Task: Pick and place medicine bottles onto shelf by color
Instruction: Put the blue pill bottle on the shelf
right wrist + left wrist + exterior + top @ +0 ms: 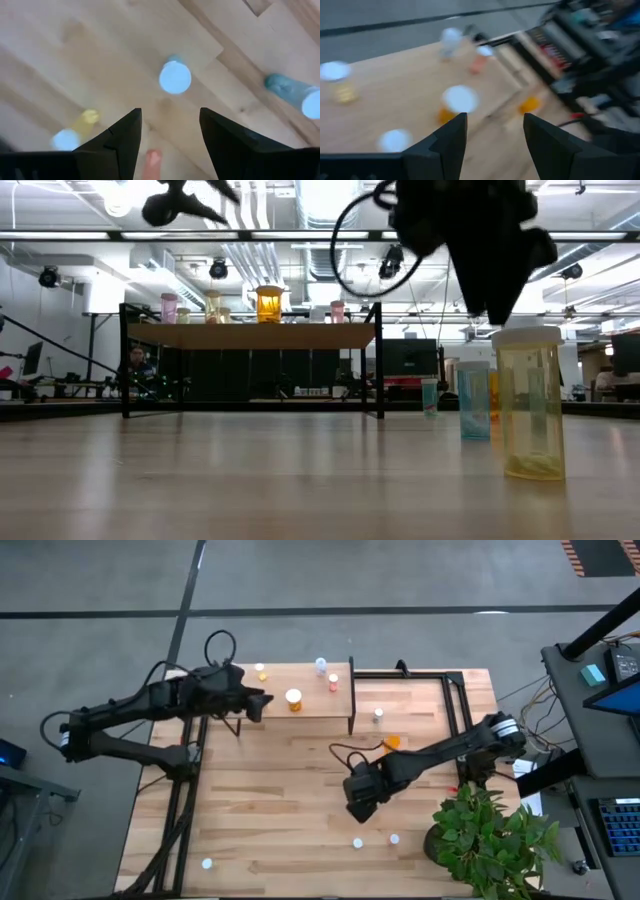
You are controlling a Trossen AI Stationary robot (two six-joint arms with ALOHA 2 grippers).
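Note:
The shelf (300, 710) stands at the table's far side. Several bottles stand on it, among them an orange one with a white cap (293, 698), a bluish one (320, 665) and a pink one (333, 682). My left gripper (266, 702) is open and empty above the shelf, just left of the orange bottle (459, 101). My right gripper (356, 808) is open and empty above the table's middle. In its wrist view, a pale-capped bottle (175, 77) stands on the table beyond the fingers (170, 112). Loose bottles (357, 842) (394, 838) stand near the front.
A green potted plant (490, 840) stands at the table's near right corner. More bottles stand on the table: an orange one (392, 742), a pale one (378, 714) and one at the near left (207, 863). A black metal frame (455, 690) borders the far right.

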